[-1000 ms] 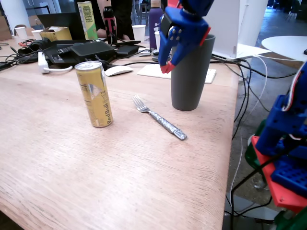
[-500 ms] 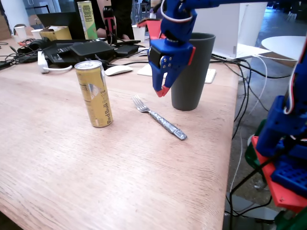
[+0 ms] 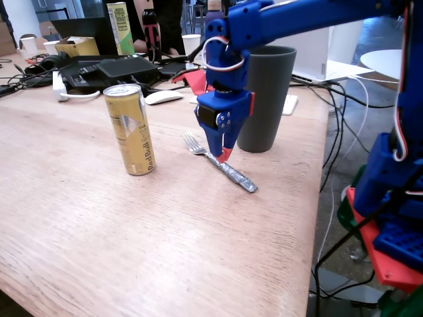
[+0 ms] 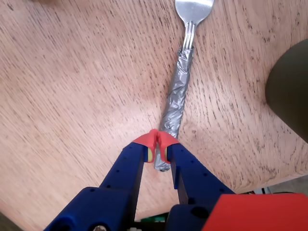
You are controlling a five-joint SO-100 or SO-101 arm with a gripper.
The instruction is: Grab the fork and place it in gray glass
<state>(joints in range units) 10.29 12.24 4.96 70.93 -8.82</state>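
While the fork (image 4: pixel 179 91) is lying flat on the wooden table (image 3: pixel 86 218), just in front of the gray glass (image 3: pixel 268 99), your gripper (image 4: pixel 158 153) is shut and empty just above its foil-wrapped handle. If gripped far from its middle, the fork is likely to droop or twist loose on lifting; its tines may then catch the glass rim. The gold can (image 3: pixel 132 129) is standing well clear.

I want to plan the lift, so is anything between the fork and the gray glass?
Nothing visible stands between them. The gripper is shut just above the fork, which lies on the table just in front of the gray glass. The gold can stands off to the left in the fixed view.
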